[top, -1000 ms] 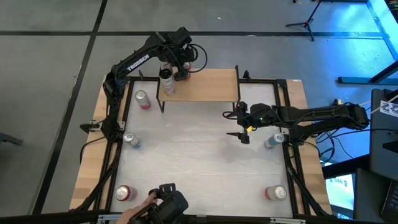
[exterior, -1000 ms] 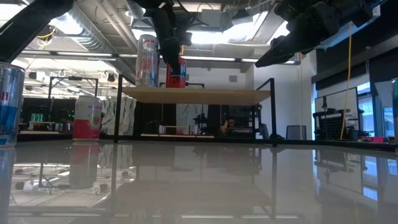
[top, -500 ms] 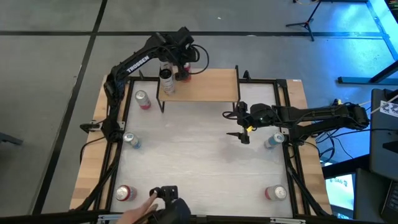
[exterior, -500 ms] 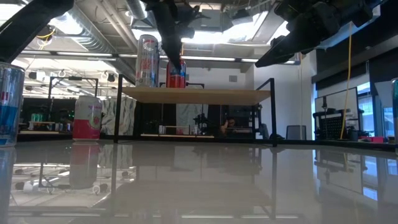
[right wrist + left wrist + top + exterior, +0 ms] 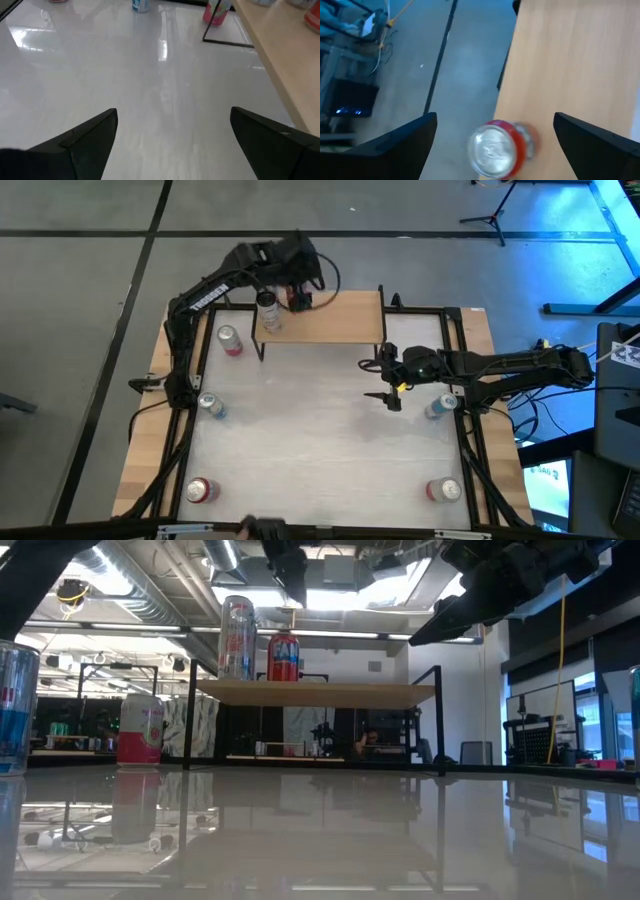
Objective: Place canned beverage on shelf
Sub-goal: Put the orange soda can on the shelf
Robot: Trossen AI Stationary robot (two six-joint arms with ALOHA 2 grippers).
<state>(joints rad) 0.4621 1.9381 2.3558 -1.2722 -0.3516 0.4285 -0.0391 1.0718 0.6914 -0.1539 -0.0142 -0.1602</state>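
Note:
A red can (image 5: 298, 300) stands upright on its base on the shelf's light wooden top (image 5: 335, 320), at the far left, next to a taller silver can (image 5: 267, 310). Both also show in the low view: the red can (image 5: 283, 657) and the silver can (image 5: 237, 637). My left gripper (image 5: 300, 275) hangs open above the red can (image 5: 496, 148), fingers on either side and clear of it. In the low view my left gripper (image 5: 293, 585) is well above the can's top. My right gripper (image 5: 373, 380) is open and empty above the table's right middle.
Loose cans stand on the white table: a pink can (image 5: 229, 340) and a blue can (image 5: 210, 405) at the left, a blue can (image 5: 440, 407) at the right, red cans at the near left (image 5: 200, 490) and near right (image 5: 443, 490). The shelf's right half is bare.
My left gripper has let go of the red can, risen straight off it and drawn a little toward the far edge. The red can stays upright on the shelf. A person's hand with a dark object at the near edge has withdrawn.

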